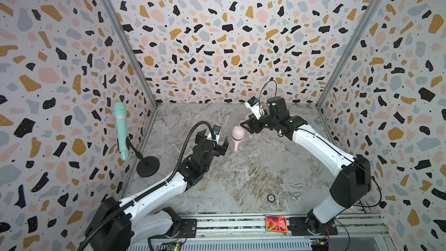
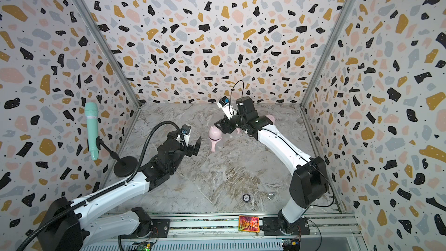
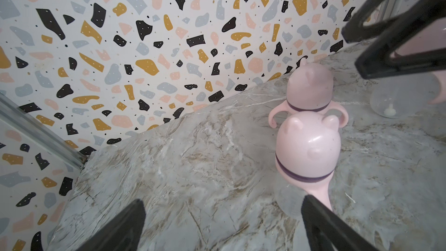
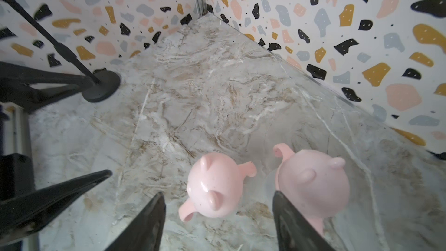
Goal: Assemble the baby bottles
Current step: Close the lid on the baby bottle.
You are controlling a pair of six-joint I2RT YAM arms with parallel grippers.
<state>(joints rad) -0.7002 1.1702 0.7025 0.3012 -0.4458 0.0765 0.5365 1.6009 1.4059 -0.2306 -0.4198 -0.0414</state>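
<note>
the capped baby bottle (image 3: 307, 150) stood upright just ahead of the left gripper (image 3: 224, 201), its jaws wide and empty, while the right gripper (image 4: 218, 195) hung behind, jaws also parted.

The left arm reaches in from 7 o'clock to centre, left gripper (image 1: 214, 144) spread wide and empty. The right arm stretches from 5 o'clock toward 12, right gripper (image 1: 245, 126) parted, empty, pointing to 9.
</note>
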